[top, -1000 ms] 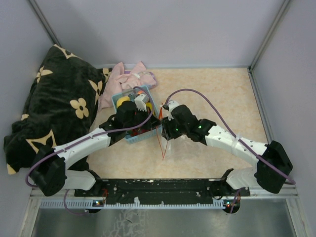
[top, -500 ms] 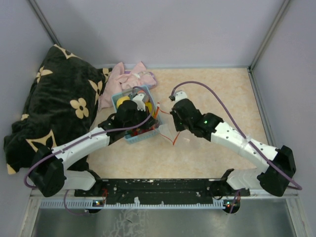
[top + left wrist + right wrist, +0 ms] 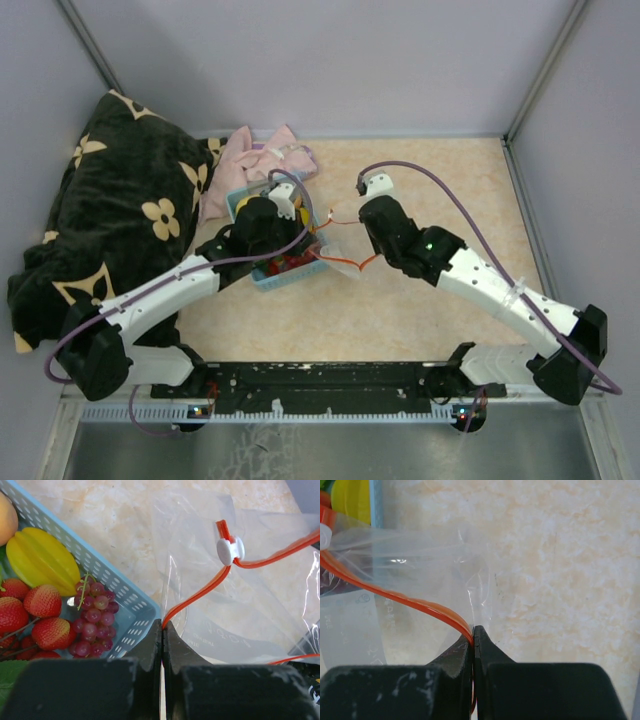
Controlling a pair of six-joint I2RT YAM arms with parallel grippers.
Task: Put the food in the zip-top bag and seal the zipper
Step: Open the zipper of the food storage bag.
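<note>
The clear zip-top bag (image 3: 340, 250) hangs between my two grippers, just right of the light-blue basket (image 3: 262, 278). Its red-orange zipper (image 3: 200, 592) carries a white slider (image 3: 230, 550). My left gripper (image 3: 162, 625) is shut on the zipper strip at the basket's corner. My right gripper (image 3: 474, 630) is shut on the zipper (image 3: 405, 597) further along, with the clear bag (image 3: 420, 565) draped to its left. The food lies in the basket (image 3: 125, 597): a yellow piece (image 3: 37, 560), red berries (image 3: 42, 600), dark-red grapes (image 3: 92, 625) and an orange peach (image 3: 7, 510).
A black floral pillow (image 3: 110, 220) fills the left side. A pink cloth (image 3: 255, 160) lies behind the basket. Grey walls close in the back and both sides. Bare beige tabletop (image 3: 450, 190) stretches to the right.
My right gripper shut on the zipper strip and drew it back and to the right, pulling the bag's edge out between the two grippers. The left gripper stayed shut by the basket.
</note>
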